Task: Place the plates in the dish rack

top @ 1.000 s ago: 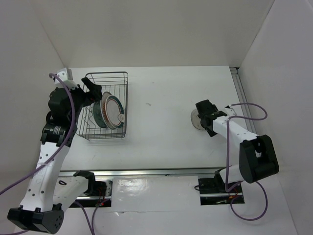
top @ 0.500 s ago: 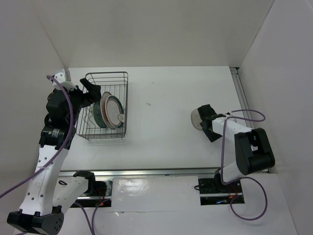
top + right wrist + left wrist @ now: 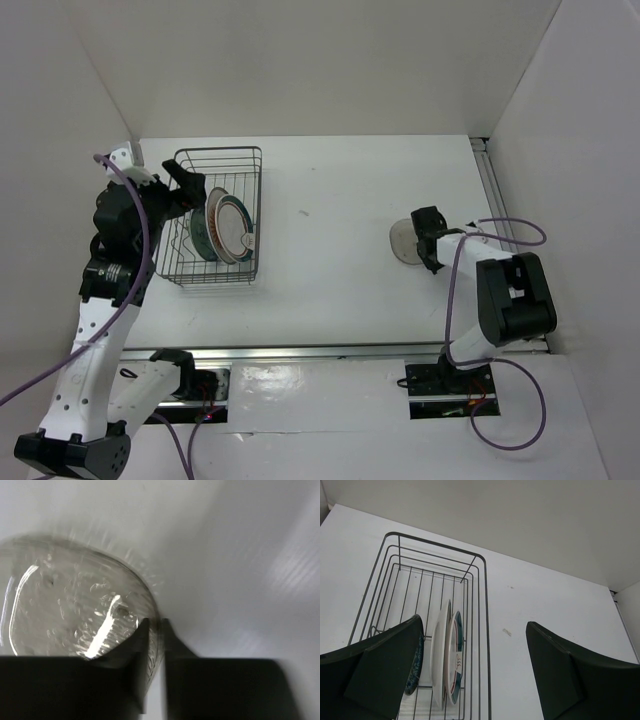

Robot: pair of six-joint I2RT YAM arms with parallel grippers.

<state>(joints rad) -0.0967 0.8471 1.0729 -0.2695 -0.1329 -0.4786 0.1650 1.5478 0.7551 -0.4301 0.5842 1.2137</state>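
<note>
The right gripper (image 3: 155, 625), jaws drawn together on the rim of a glossy grey plate (image 3: 402, 241), works at the right of the table (image 3: 330, 200), well apart from the dish rack (image 3: 255, 200) at far left. The left gripper (image 3: 475, 625) hovers over the rack with jaws wide apart and empty, above the patterned plates (image 3: 447, 660) standing upright inside. Risk: so shallow an edge pinch may let the slick plate slip or swing when raised. No legible writing.

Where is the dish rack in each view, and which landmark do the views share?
Top view: the dish rack is at the upper left of the table.
Left wrist view: it fills the left half of the picture.
Right wrist view: not in it; only a plate lying on the table.
Shared landmark: the standing plates, in the top and left wrist views; the white table is in all three.
</note>
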